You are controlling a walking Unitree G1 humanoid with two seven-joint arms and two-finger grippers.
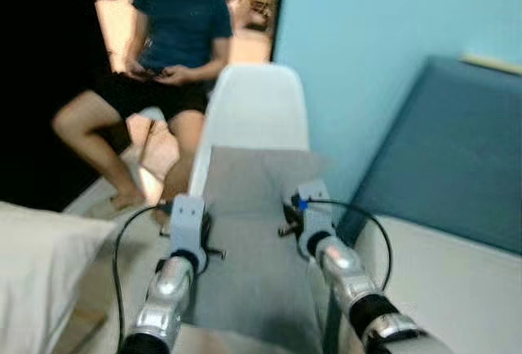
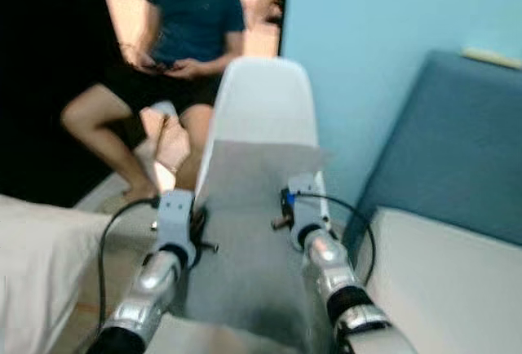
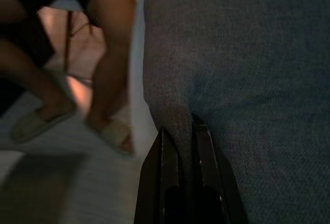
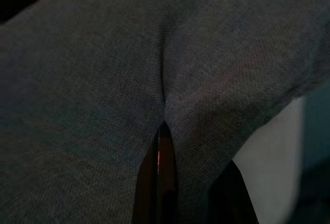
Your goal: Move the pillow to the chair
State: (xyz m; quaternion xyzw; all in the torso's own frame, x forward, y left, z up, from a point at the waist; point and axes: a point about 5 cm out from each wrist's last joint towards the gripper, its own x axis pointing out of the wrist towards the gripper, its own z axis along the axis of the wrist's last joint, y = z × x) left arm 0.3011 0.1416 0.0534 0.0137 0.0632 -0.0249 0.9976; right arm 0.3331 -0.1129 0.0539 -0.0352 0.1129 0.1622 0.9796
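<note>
A flat grey pillow (image 1: pixel 249 232) hangs between my two arms, held up in front of a white plastic chair (image 1: pixel 259 109). My left gripper (image 1: pixel 189 222) is shut on the pillow's left edge; in the left wrist view its black fingers (image 3: pixel 167 170) pinch a fold of the grey fabric (image 3: pixel 247 79). My right gripper (image 1: pixel 306 211) is shut on the pillow's right edge, and the right wrist view has the cloth (image 4: pixel 129 69) bunched into its closed fingers (image 4: pixel 164 182). The pillow covers the chair's seat and the lower part of its back.
A person (image 1: pixel 167 52) in a blue shirt sits just behind and left of the chair, feet on the floor. A white bed (image 1: pixel 457 280) with a blue headboard (image 1: pixel 457 158) lies at right, a white pillow (image 1: pixel 33 272) at lower left. A light blue wall stands behind.
</note>
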